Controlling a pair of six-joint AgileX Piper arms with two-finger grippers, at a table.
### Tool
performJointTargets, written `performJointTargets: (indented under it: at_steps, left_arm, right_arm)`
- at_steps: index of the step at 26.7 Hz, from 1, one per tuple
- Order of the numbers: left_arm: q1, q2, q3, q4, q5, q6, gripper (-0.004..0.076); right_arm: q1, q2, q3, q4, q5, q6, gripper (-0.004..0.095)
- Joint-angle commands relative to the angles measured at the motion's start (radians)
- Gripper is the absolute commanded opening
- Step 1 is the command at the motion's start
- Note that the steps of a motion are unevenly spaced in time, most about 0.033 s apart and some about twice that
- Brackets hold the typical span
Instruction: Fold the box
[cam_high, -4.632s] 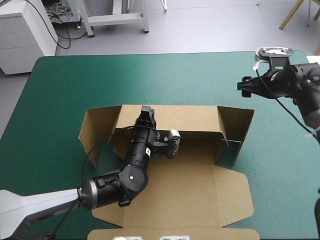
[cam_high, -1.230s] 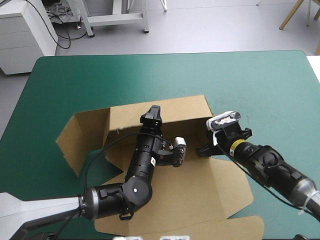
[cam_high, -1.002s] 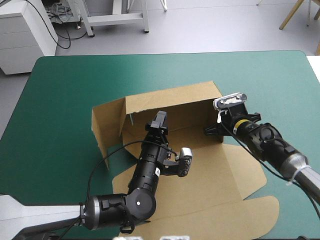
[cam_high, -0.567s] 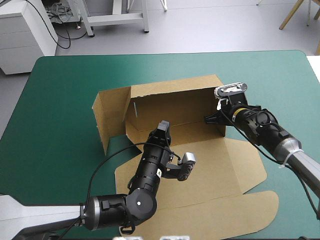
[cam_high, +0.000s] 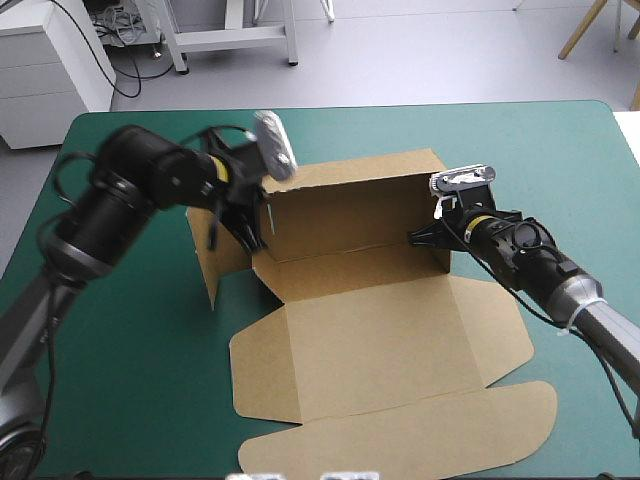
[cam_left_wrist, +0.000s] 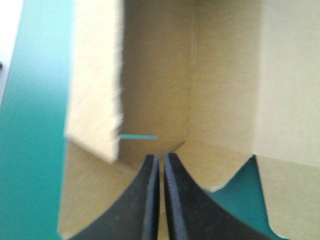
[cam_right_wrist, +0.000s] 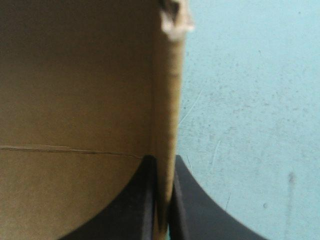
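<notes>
Roughly mid-table, the box (cam_high: 380, 350) lies on the teal-green cover (cam_high: 120, 350), part raised; its back wall (cam_high: 345, 205) stands upright along the far side, the base is flat in front of it, and the lid (cam_high: 400, 435) lies flat toward the table's near edge; the L end flap (cam_high: 215, 265) stands up too, swung outward from the back wall's L corner. At the back wall's other end the right gripper (cam_high: 418, 238) has its black fingers (cam_right_wrist: 200, 210) all but closed, w/ the R end wall (cam_right_wrist: 166, 100) pinched between them; the board's edge runs straight out ahead from the tips, box interior to one side, cover to the other. The left gripper (cam_high: 255, 222) is at the L rear corner, arm blurred; in its wrist view the two fingers are pressed nearly together, only a thin slit between, no board visible in it; they point into the inside corner where back wall, flap & base meet.
</notes>
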Motion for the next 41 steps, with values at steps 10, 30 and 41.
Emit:
performJointTargets:
  at_steps: [10, 30, 41]
  left_arm:
    - [1.144, -0.034, 0.257, -0.916, -0.083, -0.232, 0.0014]
    - [1.257, -0.034, 0.552, -0.956, -0.254, -0.326, 0.0013]
    - [1.257, -0.034, 0.552, -0.97, -0.269, -0.326, 0.0013]
  right_arm:
    - [-0.007, -0.017, -0.023, 0.07, -0.022, 0.002, 0.0]
    - [-0.007, -0.016, -0.525, 0.226, 0.677, -0.076, 0.0]
    - [-0.007, 0.037, -0.537, 0.295, 0.89, -0.149, 0.0]
